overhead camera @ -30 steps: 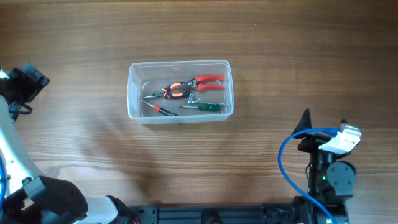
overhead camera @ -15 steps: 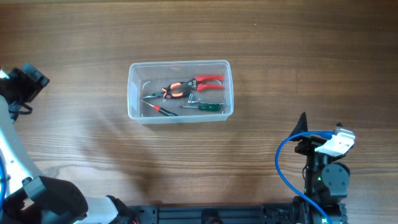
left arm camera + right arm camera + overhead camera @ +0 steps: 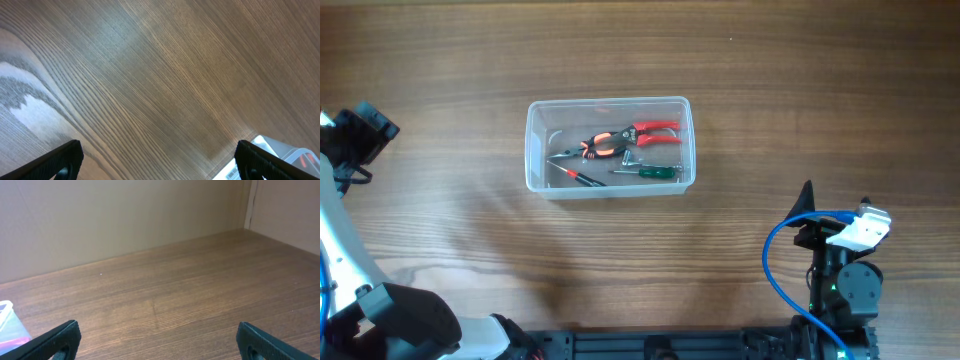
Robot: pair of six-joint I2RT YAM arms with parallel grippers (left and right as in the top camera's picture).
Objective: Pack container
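Note:
The clear plastic container [image 3: 532, 150] stands mid-table. Red-handled pliers [image 3: 642, 132], a green-handled screwdriver [image 3: 658, 172] and a small red-handled tool [image 3: 582, 176] lie inside it. My left gripper [image 3: 365, 128] is far off at the table's left edge. In the left wrist view it [image 3: 160, 165] is open over bare wood, with a container corner [image 3: 274, 147] at lower right. My right gripper [image 3: 835, 205] sits at the front right, well away from the container. It [image 3: 160, 342] is open and empty, and the container's edge [image 3: 7, 325] shows at the far left.
A blue cable [image 3: 778, 262] loops off the right arm near the front edge. A beige wall [image 3: 125, 215] rises beyond the table's far edge. Bare wood lies on all sides of the container.
The right arm drew back slightly toward the front edge, then stopped. The left arm and the container's contents have not moved.

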